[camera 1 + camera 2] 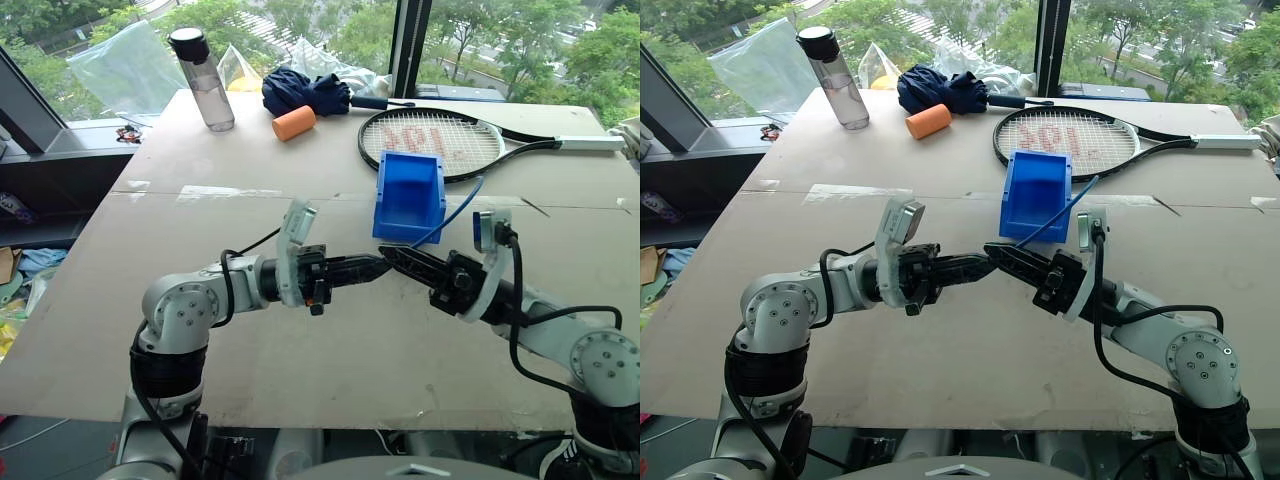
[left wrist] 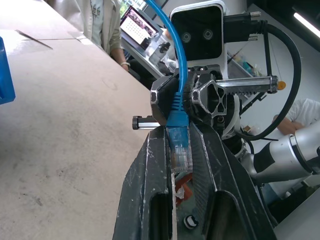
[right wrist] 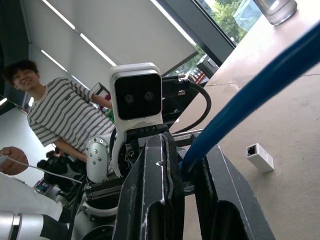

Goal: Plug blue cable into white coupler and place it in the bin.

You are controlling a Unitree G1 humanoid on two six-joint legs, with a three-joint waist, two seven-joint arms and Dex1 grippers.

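My two grippers meet tip to tip above the table, just in front of the blue bin [image 1: 407,225]. The left gripper [image 1: 380,265] is shut on the clear plug [image 2: 181,152] at the end of the blue cable [image 1: 455,210]. The right gripper [image 1: 392,254] is shut on the same cable just behind the plug, at its blue boot [image 2: 176,112]. From there the cable arcs up and back past the bin's right side. The white coupler [image 3: 260,156] lies loose on the table, dark socket showing, apart from both grippers.
Behind the bin lie a tennis racket [image 1: 430,140], an orange cylinder [image 1: 293,122], a folded dark blue umbrella [image 1: 305,92] and a water bottle [image 1: 208,80]. A person in a striped shirt [image 3: 55,120] stands on my side of the table. The near table surface [image 1: 330,350] is bare cardboard.
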